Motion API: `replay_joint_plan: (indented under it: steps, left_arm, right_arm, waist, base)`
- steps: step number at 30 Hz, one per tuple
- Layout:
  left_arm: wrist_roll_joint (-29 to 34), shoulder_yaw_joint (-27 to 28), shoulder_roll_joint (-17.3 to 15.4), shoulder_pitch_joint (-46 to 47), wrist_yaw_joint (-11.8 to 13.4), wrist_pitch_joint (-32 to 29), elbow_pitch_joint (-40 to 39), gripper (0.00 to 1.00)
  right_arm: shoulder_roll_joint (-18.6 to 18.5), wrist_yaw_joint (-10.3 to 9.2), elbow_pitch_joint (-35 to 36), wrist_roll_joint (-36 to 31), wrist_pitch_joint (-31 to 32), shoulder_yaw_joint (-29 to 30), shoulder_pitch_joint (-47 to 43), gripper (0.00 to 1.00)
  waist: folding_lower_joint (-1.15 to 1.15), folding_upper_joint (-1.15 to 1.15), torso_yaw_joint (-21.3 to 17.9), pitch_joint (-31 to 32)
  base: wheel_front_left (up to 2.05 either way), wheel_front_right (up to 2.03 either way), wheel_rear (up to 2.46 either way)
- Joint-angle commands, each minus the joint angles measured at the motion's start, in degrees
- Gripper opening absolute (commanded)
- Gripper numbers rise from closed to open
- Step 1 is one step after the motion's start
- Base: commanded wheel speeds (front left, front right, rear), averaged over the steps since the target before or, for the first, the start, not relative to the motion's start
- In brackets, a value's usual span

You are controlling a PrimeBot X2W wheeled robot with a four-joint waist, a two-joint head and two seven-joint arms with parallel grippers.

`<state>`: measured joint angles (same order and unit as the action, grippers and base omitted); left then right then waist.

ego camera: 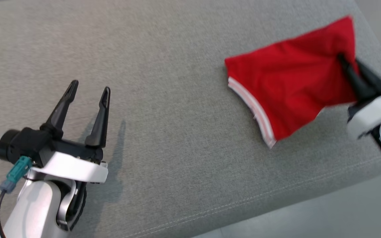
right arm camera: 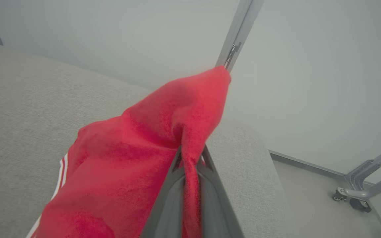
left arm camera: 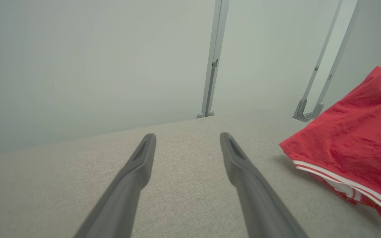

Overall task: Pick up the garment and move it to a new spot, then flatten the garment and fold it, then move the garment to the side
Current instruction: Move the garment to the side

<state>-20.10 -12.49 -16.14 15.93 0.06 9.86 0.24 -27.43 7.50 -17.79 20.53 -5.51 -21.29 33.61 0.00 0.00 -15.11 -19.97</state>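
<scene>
The garment is red with a white-striped hem, folded, lying near the right end of the grey cushion. My right gripper is shut on its right edge, lifting that part; in the right wrist view the red cloth is pinched between the fingers. The left gripper hovers open over the left part of the cushion, far from the garment, nothing between its fingers. From the left wrist, the garment lies to the right of the open left gripper.
The grey upholstered cushion ends in a stitched front edge, with pale floor beyond. Its right end is close to the garment. Metal frame legs on casters stand against the pale wall behind.
</scene>
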Motion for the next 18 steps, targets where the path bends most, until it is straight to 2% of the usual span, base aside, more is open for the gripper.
replay_joint_plan:
  steps: [1,4,9,15,16,17,18]
  left_arm:
    - [0.55,1.87,-1.61,2.72,-0.08,-0.46,-2.23,1.00]
    - [1.08,1.22,-2.20,4.86,-0.42,-1.86,-4.27,1.00]
    - [2.03,-0.45,-2.59,7.98,-1.25,-3.34,-7.03,1.00]
    - [2.65,-1.04,-3.71,10.30,-1.96,-4.33,-8.38,1.00]
    - [2.71,-1.15,-3.83,10.58,-2.08,-4.35,-8.49,1.00]
    - [2.75,-1.25,-3.91,10.86,-2.18,-4.31,-8.54,1.00]
    - [2.79,-1.34,-3.99,11.06,-2.25,-4.30,-8.48,1.00]
  right_arm:
    - [-2.19,-0.01,-0.69,-0.07,-0.98,-0.80,2.82,0.00]
    - [-4.10,-0.01,-7.79,-0.67,-2.27,-1.90,9.81,0.00]
    - [-7.43,-0.01,-20.01,-4.01,-4.53,0.08,17.31,0.00]
    - [-8.14,-0.01,-30.97,-9.21,-7.13,3.61,23.18,0.00]
    - [-7.79,-0.01,-33.00,-9.98,-7.46,5.26,23.93,0.10]
    - [-7.29,-0.01,-35.23,-10.81,-7.61,6.84,24.45,0.46]
    - [-6.67,-0.01,-36.82,-11.95,-7.95,8.20,24.87,1.00]
  waist:
    - [0.00,0.00,-3.86,-4.65]
    - [0.00,0.00,-4.06,-7.81]
    - [0.00,0.00,-2.13,-13.02]
    - [0.00,0.00,0.02,-18.08]
    - [0.00,0.00,0.31,-18.59]
    - [0.00,0.00,0.59,-18.97]
    - [0.00,0.00,0.80,-19.14]
  base:
    - [0.00,0.00,0.00]
    - [0.00,0.00,0.00]
    - [0.00,0.00,0.00]
    - [0.00,0.00,0.00]
    - [0.00,0.00,0.00]
    - [0.00,0.00,0.00]
    - [0.00,0.00,0.00]
